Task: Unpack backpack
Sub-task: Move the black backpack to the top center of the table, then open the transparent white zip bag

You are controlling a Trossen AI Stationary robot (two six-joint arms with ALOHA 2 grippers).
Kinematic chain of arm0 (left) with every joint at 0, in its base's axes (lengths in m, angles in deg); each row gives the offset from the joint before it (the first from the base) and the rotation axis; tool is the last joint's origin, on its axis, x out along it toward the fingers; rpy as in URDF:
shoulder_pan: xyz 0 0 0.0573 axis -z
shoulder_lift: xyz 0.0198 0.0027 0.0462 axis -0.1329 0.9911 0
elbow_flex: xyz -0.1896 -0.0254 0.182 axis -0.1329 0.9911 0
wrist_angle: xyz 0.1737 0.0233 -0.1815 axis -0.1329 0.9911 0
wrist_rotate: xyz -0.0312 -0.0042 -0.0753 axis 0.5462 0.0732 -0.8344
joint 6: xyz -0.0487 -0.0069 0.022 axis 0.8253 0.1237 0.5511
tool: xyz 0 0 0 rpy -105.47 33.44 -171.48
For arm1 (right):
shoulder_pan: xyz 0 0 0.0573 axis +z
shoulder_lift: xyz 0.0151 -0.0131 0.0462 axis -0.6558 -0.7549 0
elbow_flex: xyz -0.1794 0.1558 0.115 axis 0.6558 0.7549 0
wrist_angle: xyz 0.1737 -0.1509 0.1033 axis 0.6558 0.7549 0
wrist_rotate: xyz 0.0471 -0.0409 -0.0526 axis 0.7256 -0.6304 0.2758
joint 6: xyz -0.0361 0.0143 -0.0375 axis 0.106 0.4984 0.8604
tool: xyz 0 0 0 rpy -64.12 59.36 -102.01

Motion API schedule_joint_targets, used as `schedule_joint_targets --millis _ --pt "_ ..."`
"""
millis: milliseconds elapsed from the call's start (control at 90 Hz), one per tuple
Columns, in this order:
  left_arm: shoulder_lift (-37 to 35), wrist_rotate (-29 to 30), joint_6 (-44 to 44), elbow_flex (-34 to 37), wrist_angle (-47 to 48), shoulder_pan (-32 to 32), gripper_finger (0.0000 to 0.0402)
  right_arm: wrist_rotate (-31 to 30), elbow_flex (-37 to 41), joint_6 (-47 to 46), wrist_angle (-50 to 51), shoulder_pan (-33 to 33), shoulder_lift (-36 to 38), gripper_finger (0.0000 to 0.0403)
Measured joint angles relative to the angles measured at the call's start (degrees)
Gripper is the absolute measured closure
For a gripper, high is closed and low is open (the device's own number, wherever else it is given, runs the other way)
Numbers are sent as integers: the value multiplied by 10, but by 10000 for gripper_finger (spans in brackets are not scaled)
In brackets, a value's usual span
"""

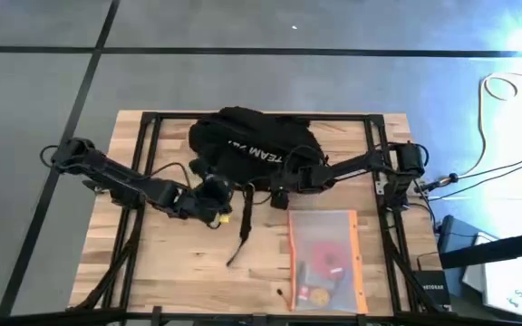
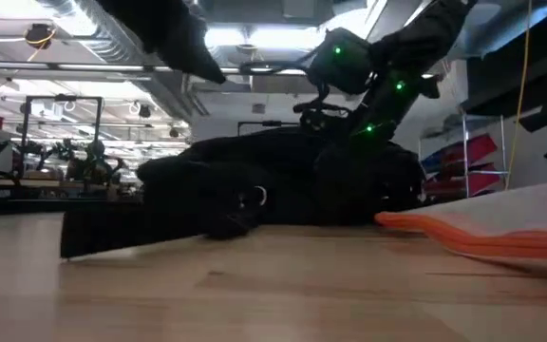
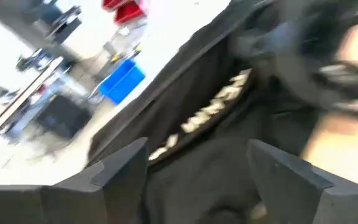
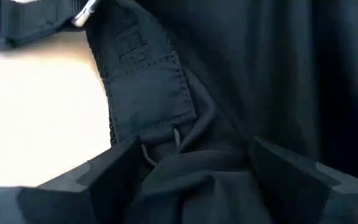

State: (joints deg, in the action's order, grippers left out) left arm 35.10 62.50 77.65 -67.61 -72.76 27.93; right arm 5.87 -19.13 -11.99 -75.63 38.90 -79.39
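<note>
Right fingers: the right gripper (image 4: pixel 191 168) has its two dark fingers (image 4: pixel 114 165) spread wide, with bunched black fabric of the backpack (image 4: pixel 260 81) lying between them; I can't tell whether the cloth is actually pinched.
Right gripper position: from above, the right gripper (image 1: pixel 288 177) sits at the near edge of the backpack (image 1: pixel 252 145), its arm reaching in from the right side of the table.
Left fingers: the left gripper (image 3: pixel 197 168) also stands wide apart, the fingers (image 3: pixel 120 165) framing the white-lettered black fabric (image 3: pixel 216 112) without touching it as far as I can see.
Left gripper position: from above, the left gripper (image 1: pixel 216 195) is just beside the near-left corner of the backpack, over the wood.
Backpack: it lies flat at the middle of the far half of the wooden table (image 1: pixel 161 263), white lettering up; a black strap (image 1: pixel 241 231) trails from it toward the near edge.
Low view: the backpack (image 2: pixel 283 185) is a dark mound on the tabletop, with an arm carrying green lights (image 2: pixel 368 76) above it.
Pouch: a clear zip pouch with orange edging (image 1: pixel 326 263) lies on the table near the backpack, on the right-hand near side, holding red and round items.
Pouch from table level: its orange edge (image 2: pixel 482 233) shows at the right.
</note>
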Motion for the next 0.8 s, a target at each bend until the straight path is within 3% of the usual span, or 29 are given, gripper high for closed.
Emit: schedule_joint_targets --millis 178,333,467,589,800 --pt "0 -36 -37 5 -70 51 156 -32 35 -9 -19 24 23 139" --pt "0 -63 -35 14 -106 70 218 -4 91 -11 -92 41 63 200" --pt "1 -148 -25 14 -122 59 304 48 134 -20 -163 52 107 234" --pt "6 -207 -57 14 -192 62 383 68 157 19 -224 94 156 241" --pt "36 -378 -101 14 -287 68 400 33 161 67 -227 174 231 226"
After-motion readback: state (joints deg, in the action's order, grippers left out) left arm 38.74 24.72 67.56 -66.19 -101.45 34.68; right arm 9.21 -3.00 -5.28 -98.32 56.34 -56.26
